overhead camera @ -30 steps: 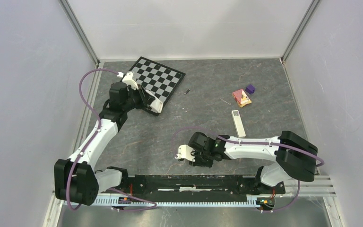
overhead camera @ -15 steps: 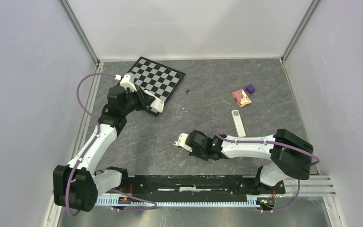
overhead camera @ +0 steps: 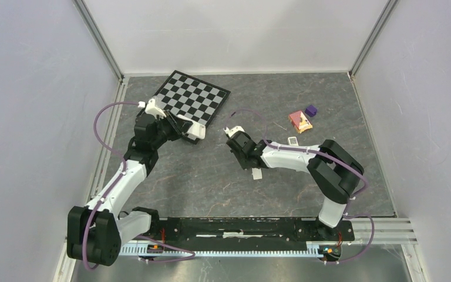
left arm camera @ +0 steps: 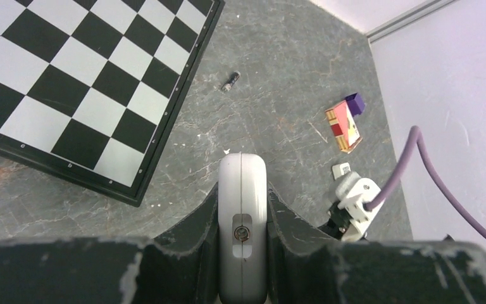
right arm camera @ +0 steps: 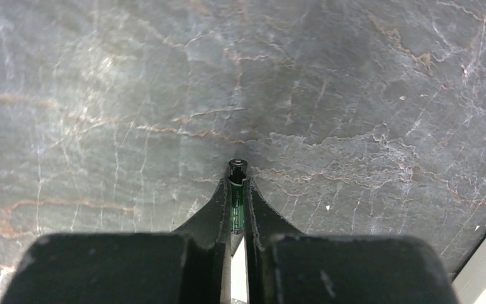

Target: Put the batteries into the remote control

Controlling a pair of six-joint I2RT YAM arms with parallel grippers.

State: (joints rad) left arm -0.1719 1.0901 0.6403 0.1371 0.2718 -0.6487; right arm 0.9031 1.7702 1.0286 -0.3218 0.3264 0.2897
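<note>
My left gripper (left arm camera: 242, 201) is shut on a white remote control (left arm camera: 242, 171), held on edge above the table next to the chessboard; it also shows in the top view (overhead camera: 194, 130). My right gripper (right arm camera: 236, 185) is shut on a slim green-wrapped battery (right arm camera: 237, 168), whose tip sticks out past the fingertips over bare table. In the top view the right gripper (overhead camera: 241, 148) is at mid-table, right of the remote. A second small dark battery (overhead camera: 232, 113) lies loose on the table beyond both grippers and also shows in the left wrist view (left arm camera: 230, 81).
A chessboard (overhead camera: 194, 97) lies at the back left. Coloured blocks (overhead camera: 300, 120) and a thin pale stick (overhead camera: 279, 126) are at the back right. A second white remote (overhead camera: 292, 140) is mostly hidden by the right arm. A small white piece (overhead camera: 257, 174) lies below the right wrist.
The right arm has swung from the front centre up to mid-table, close to the held remote. The left gripper has shifted slightly with the remote still in it.
</note>
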